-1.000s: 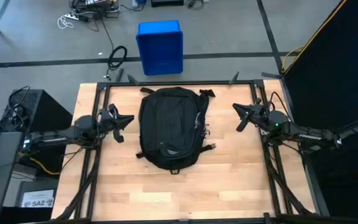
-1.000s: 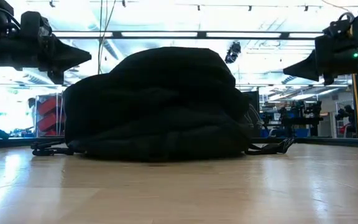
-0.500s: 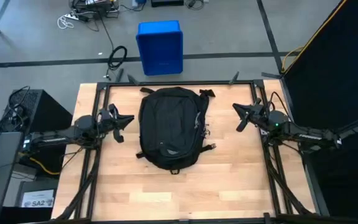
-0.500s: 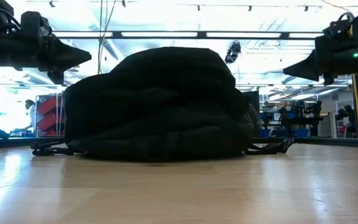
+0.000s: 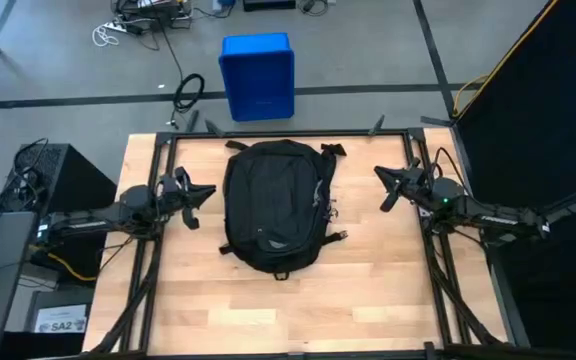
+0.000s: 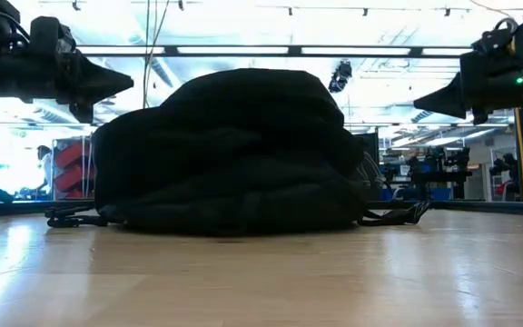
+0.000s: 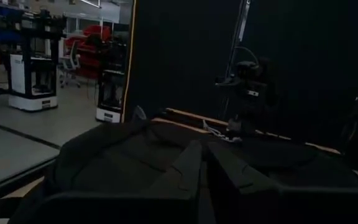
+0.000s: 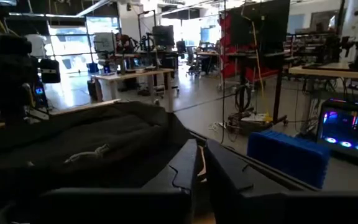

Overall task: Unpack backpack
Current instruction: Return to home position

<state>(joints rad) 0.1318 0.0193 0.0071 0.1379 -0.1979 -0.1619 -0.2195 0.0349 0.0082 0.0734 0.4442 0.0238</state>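
Backpack lies flat mid-worktop, looks closed, nothing laid out beside it. Left tool and right tool hang raised at either side, well apart from it, fingers narrowed to a slit, empty. Judged: parked poses, keeping the bag unobstructed.
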